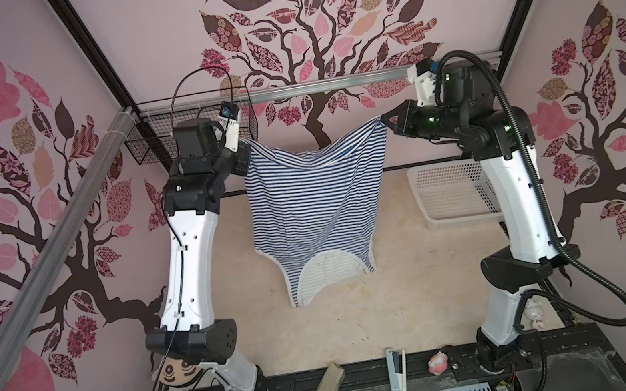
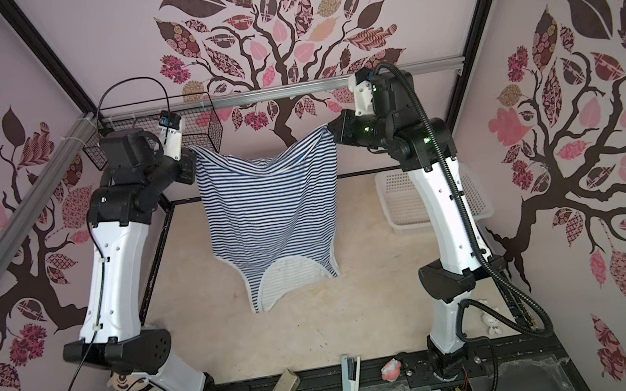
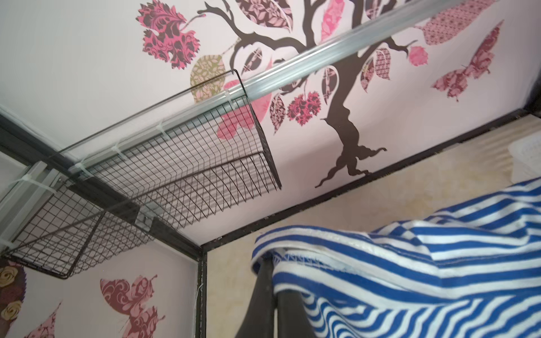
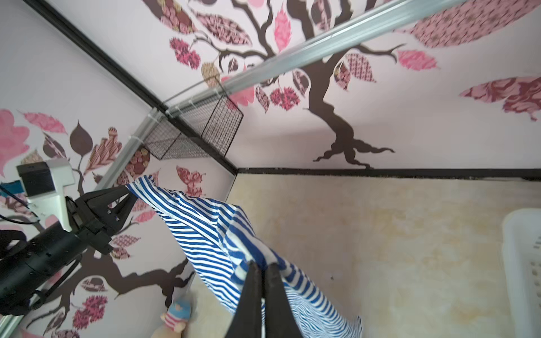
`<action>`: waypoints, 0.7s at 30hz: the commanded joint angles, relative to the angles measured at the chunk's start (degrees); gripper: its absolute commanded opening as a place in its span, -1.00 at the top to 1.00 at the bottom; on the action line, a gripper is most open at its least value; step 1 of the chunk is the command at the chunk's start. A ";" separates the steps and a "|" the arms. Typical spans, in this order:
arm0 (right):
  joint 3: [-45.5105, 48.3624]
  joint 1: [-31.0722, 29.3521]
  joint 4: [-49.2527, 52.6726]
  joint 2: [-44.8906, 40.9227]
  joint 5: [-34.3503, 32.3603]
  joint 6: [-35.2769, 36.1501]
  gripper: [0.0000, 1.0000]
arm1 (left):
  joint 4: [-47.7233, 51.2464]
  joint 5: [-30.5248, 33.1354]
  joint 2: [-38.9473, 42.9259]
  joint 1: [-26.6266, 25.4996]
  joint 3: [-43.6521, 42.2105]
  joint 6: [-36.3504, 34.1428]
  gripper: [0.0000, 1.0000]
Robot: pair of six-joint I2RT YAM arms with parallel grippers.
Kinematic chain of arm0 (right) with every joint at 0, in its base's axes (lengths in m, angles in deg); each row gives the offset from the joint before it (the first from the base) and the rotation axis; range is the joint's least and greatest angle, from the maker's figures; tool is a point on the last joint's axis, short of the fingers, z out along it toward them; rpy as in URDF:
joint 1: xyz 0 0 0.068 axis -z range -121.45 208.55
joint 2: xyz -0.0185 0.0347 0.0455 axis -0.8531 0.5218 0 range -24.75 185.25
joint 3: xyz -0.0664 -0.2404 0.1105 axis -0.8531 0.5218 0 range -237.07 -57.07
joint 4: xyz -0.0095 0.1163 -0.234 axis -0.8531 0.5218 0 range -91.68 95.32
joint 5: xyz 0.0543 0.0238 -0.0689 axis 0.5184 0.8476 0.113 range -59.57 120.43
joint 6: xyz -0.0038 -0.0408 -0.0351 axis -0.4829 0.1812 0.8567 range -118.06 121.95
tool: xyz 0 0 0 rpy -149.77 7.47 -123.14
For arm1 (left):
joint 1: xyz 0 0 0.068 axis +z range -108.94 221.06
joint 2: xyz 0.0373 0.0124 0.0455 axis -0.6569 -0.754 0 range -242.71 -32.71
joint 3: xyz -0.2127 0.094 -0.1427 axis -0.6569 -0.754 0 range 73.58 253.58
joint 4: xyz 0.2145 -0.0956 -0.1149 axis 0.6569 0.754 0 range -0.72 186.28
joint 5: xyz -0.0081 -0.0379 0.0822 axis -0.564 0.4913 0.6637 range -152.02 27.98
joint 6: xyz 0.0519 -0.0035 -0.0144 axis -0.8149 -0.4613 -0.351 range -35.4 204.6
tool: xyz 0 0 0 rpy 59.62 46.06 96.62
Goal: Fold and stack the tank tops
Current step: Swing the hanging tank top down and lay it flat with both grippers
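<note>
One tank top (image 1: 321,203) (image 2: 271,211), in navy-and-white stripes with white trim, hangs in the air over the beige table (image 1: 399,276). It hangs upside down, with the neck and armholes at the low end. My left gripper (image 1: 242,144) (image 2: 189,151) is shut on one upper corner of the hem. My right gripper (image 1: 383,121) (image 2: 329,130) is shut on the other corner. The hem sags between them. In the left wrist view the striped cloth (image 3: 409,263) drapes over the closed left gripper (image 3: 273,263). The right wrist view shows the right gripper (image 4: 262,264) pinching the cloth (image 4: 205,228), and the left gripper (image 4: 128,194) across from it.
A white plastic basket (image 1: 454,192) sits at the table's right, behind the right arm. A black wire basket (image 1: 152,145) hangs in the back left corner. A plush doll (image 1: 177,370) lies front left. A jar (image 1: 329,385), stapler (image 1: 397,369) and pink toy (image 1: 439,362) lie along the front rail.
</note>
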 commanded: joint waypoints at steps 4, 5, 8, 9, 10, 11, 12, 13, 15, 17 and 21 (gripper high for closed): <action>5.05 2.79 -10.13 -5.50 8.94 -2.66 1.00 | -3.60 -2.44 -1.26 4.85 10.19 6.52 1.00; 9.15 2.79 -11.55 -8.05 8.62 -2.37 1.00 | -6.55 -3.30 1.85 5.49 5.61 7.38 1.00; 24.87 2.79 -17.40 -16.73 7.93 -1.60 1.00 | -19.73 -4.38 15.08 5.69 -16.70 7.95 1.00; 31.26 2.79 -19.77 -19.79 7.76 -1.75 1.00 | -24.05 -6.03 19.37 5.67 -25.05 8.02 1.00; 36.36 2.79 -21.46 -22.09 7.43 -1.86 1.00 | -25.80 -7.70 22.36 5.67 -30.34 8.24 1.00; 41.83 2.81 -22.74 -24.28 7.11 -1.66 1.00 | -26.01 -8.93 24.72 5.67 -34.88 8.49 1.00; 46.87 2.79 -23.95 -26.19 6.77 -1.53 1.00 | -25.43 -9.08 26.03 5.69 -39.33 8.72 1.00; 51.74 2.79 -24.95 -27.55 6.52 -1.52 1.00 | -25.02 -9.02 27.20 5.73 -42.91 8.39 1.00; 62.70 2.79 -27.58 -30.41 6.81 -1.83 1.00 | -26.22 -8.82 29.81 5.82 -53.02 6.61 1.00; 72.42 2.79 -30.51 -32.33 7.62 -2.74 1.00 | -26.58 -10.04 31.53 6.01 -61.95 4.72 1.00; 90.12 2.79 -36.56 -34.58 8.93 -4.82 1.00 | -28.45 -12.59 33.08 6.02 -77.92 2.24 1.00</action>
